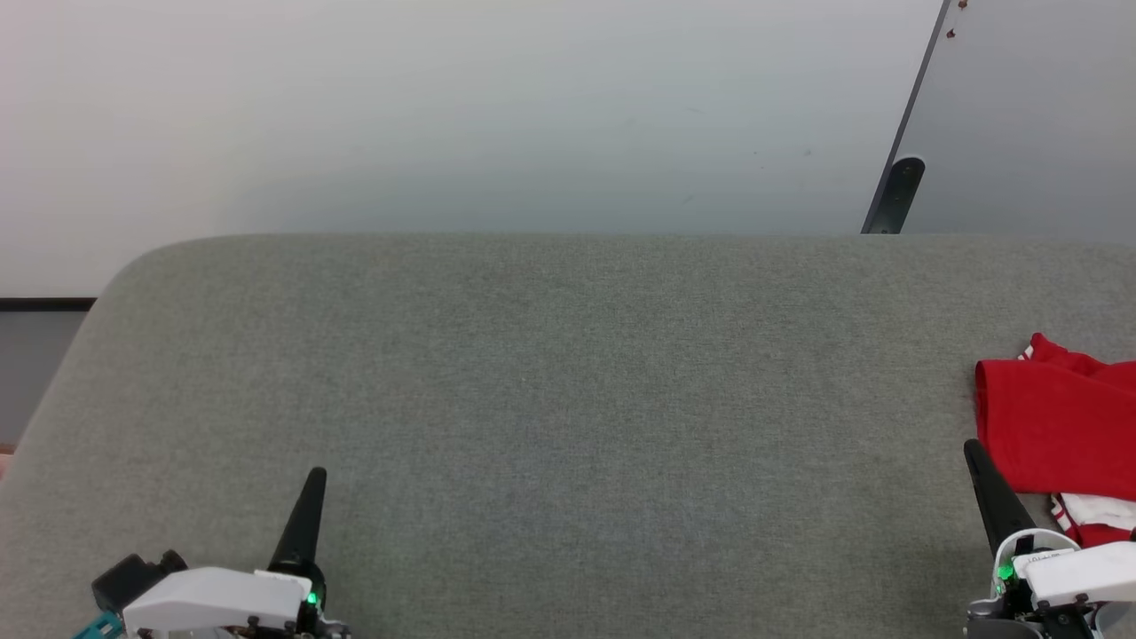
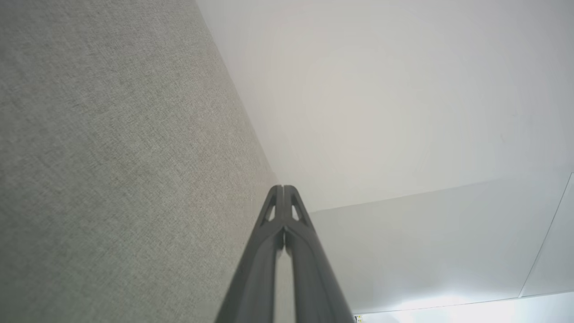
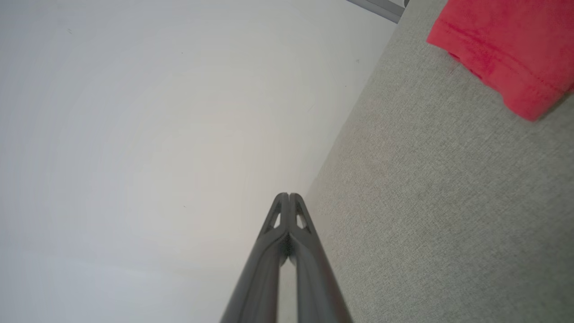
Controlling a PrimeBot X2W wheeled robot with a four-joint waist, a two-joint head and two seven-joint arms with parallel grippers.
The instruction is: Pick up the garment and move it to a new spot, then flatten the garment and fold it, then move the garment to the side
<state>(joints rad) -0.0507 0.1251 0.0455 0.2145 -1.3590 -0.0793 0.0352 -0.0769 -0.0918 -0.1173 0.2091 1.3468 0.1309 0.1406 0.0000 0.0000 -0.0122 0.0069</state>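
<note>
Grey fabric surface; pale wall behind; garment at right edge.

White wrist casings, green lights, black fingers

Layout: the garment lies on the counter at its right edge, just beside the right end effector, with the left end effector well apart at near left.

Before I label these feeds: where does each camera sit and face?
Head: on the head, facing forward-down at the grey pad; left gripper lower left, right gripper lower right.
Left wrist: on that wrist, along shut fingers to pad and wall.
Right wrist: likewise, along its own shut fingers.
Head and right wrist share the garment.
</note>
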